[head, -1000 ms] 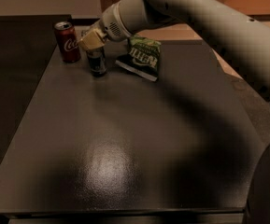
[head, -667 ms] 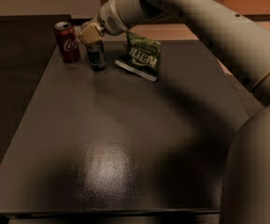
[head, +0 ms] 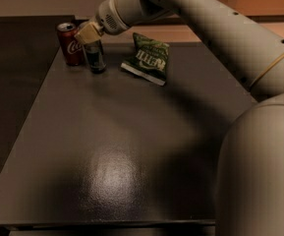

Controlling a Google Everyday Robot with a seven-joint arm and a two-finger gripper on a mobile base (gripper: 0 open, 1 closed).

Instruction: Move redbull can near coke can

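The redbull can (head: 96, 58) stands upright on the dark table (head: 131, 146) at the far left, in shadow and looking dark. The coke can (head: 71, 44), dark red with white lettering, stands right beside it on its left, with a narrow gap between them. My gripper (head: 88, 33) is at the top of the redbull can, reaching in from the right, and hides the can's top.
A green chip bag (head: 147, 58) lies on the table to the right of the cans. My pale arm (head: 220, 38) spans the upper right, and its base (head: 259, 171) fills the lower right corner. The table's left edge runs close to the coke can.
The gripper has shifted a little left. The redbull can now stands slightly closer to the coke can.
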